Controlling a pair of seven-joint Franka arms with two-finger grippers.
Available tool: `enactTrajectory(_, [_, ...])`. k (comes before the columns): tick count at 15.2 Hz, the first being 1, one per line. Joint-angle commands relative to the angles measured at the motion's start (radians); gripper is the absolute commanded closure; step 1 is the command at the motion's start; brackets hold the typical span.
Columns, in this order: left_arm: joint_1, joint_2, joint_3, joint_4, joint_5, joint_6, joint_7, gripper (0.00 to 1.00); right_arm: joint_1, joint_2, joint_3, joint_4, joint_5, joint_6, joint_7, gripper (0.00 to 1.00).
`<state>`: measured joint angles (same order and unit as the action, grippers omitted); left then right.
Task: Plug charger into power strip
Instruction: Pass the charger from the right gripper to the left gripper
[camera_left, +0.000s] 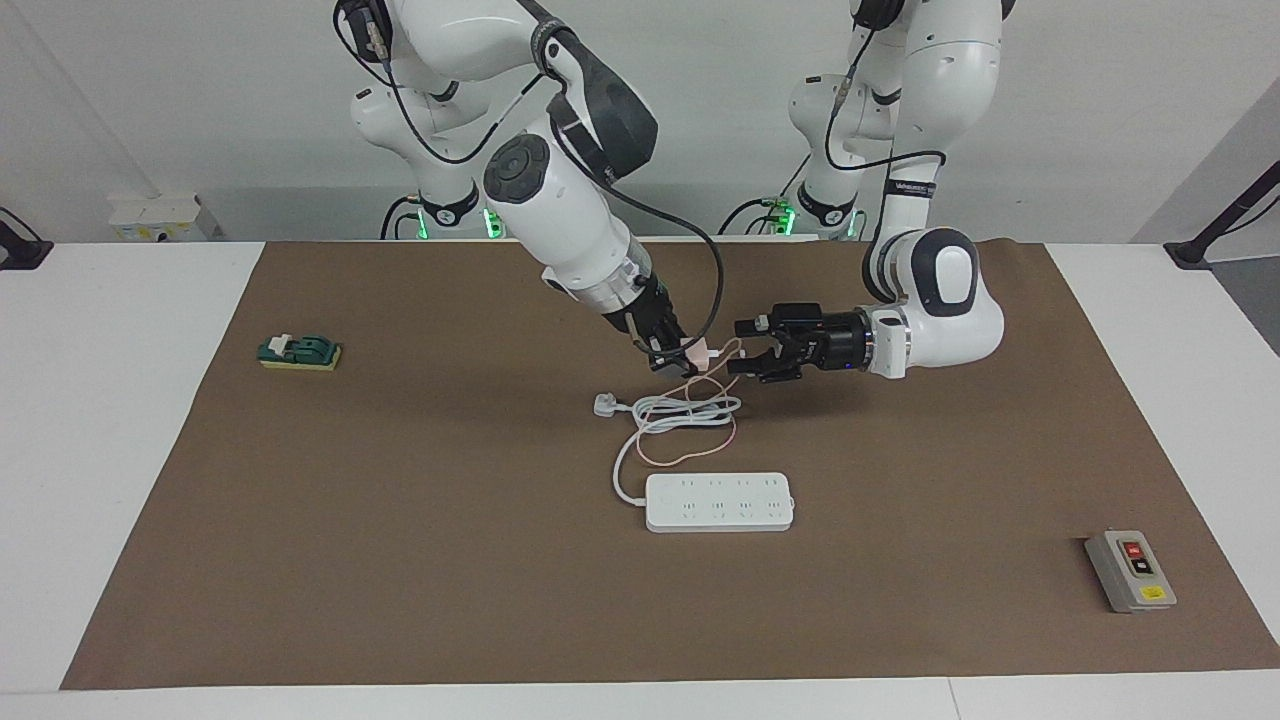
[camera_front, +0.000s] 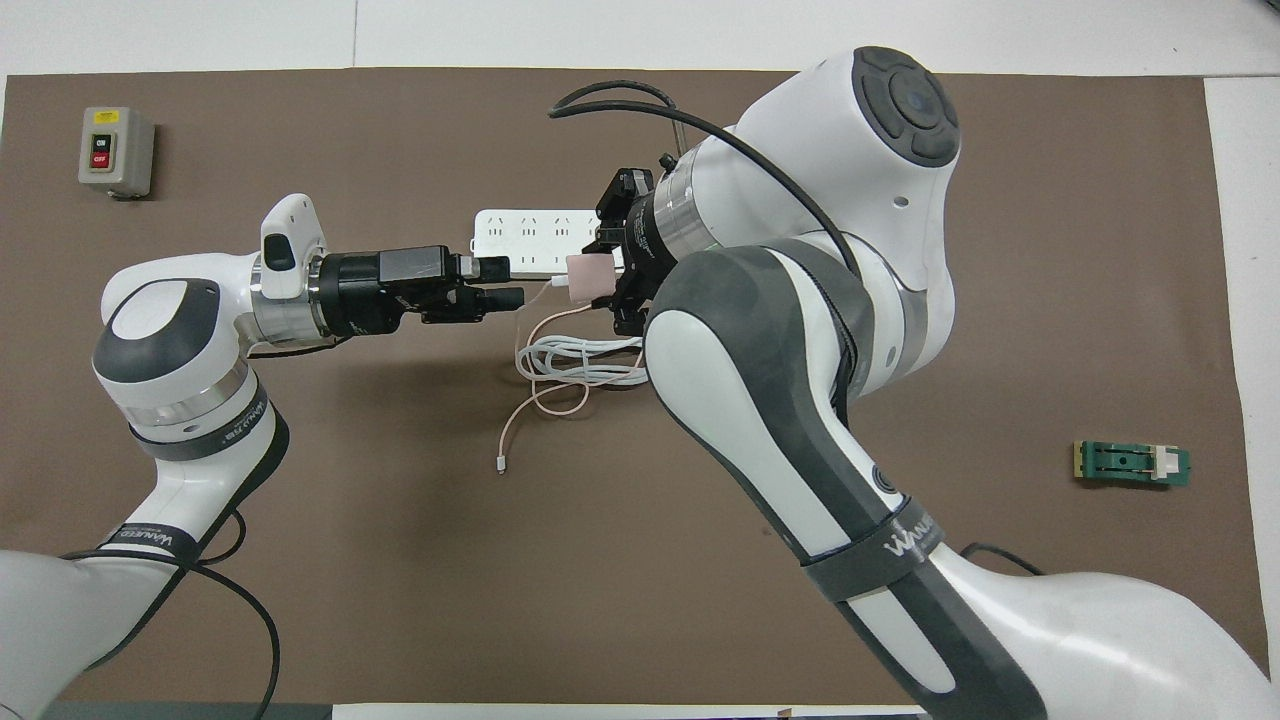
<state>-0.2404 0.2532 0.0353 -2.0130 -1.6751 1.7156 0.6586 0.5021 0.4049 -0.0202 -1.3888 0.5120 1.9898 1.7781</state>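
While the right claw is clamped on the charger, it hangs in the air over the coiled white cord, its arm coming down on a slant from its base with the elbow raised and the forearm pointing toward the left arm's end of the worktop. Seen from overhead, the charger is a small pale-pink cube just beside the power strip's outline, with its white cable end facing the left claw; which way its prongs point cannot be told. Its thin pink cable droops from the cube, loops across the white cord and ends in a loose tip nearer to the robots. Close to the charger, the left claw hovers with its fingers apart and holds nothing; its forearm lies level, aimed at the right arm's end of the worktop, with the wrist bent under a near-upright upper arm. Farther from the robots than the coil, the power strip lies flat on the brown mat, sockets up, its long axis running between the two ends of the worktop, its thick cord leaving the end toward the right arm. A grey switch box sits near the mat's corner at the left arm's end, and a green block sits toward the right arm's end.
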Motion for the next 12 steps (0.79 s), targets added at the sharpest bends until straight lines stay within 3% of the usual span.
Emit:
enactTrajectory(1, [-0.051,0.006,0.012,0.004,-0.043,0.035,0.026,0.00,0.025,0.008,-0.003,0.002,0.016,0.036,0.034,1.00])
enactTrajectory(5, [-0.071,0.008,0.012,0.011,-0.044,0.045,0.036,0.01,0.032,0.008,-0.003,0.002,0.014,0.043,0.047,1.00])
enactTrajectory(9, [-0.057,0.008,0.014,0.014,-0.043,0.029,0.049,0.13,0.033,0.008,-0.003,0.002,0.013,0.043,0.046,1.00])
enactTrajectory(12, [-0.051,0.006,0.015,0.013,-0.041,0.015,0.049,0.27,0.032,0.009,-0.003,0.002,0.013,0.043,0.046,1.00])
